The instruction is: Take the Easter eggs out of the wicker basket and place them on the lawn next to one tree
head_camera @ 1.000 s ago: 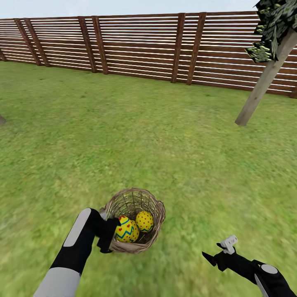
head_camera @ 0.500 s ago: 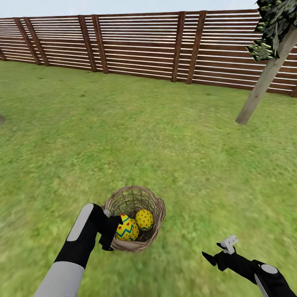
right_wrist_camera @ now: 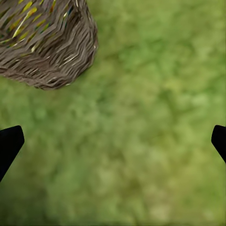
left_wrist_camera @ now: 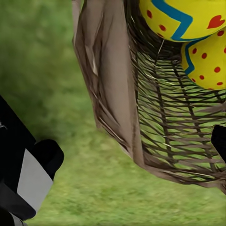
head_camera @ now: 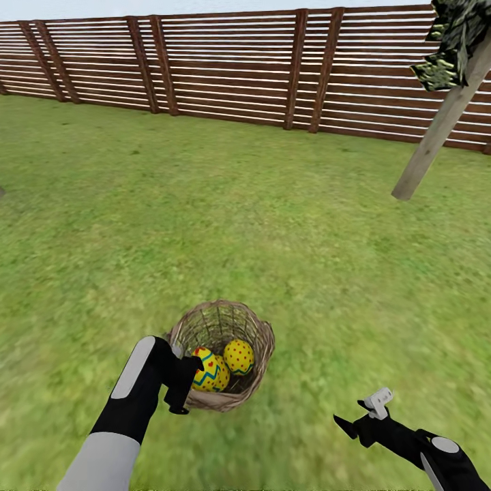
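**Basket sits a little higher in view by the left gripper**

The round brown woven-twig basket (head_camera: 221, 354) sits slightly higher in view than a second ago, tilted, its rim between the open jaws of the left gripper (head_camera: 179, 389) on a bent black forearm. Yellow dotted, zigzag-banded Easter eggs (head_camera: 239, 356) lie inside. The right gripper (right_wrist_camera: 113, 141) hovers spread over green lawn (head_camera: 273, 239). A leaning grey-brown trunk (head_camera: 436, 133) stands before the slatted brown fence (head_camera: 225, 68).

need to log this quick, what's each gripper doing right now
Left gripper: jaws astride the basket rim, open.
Right gripper: open, empty, over grass.
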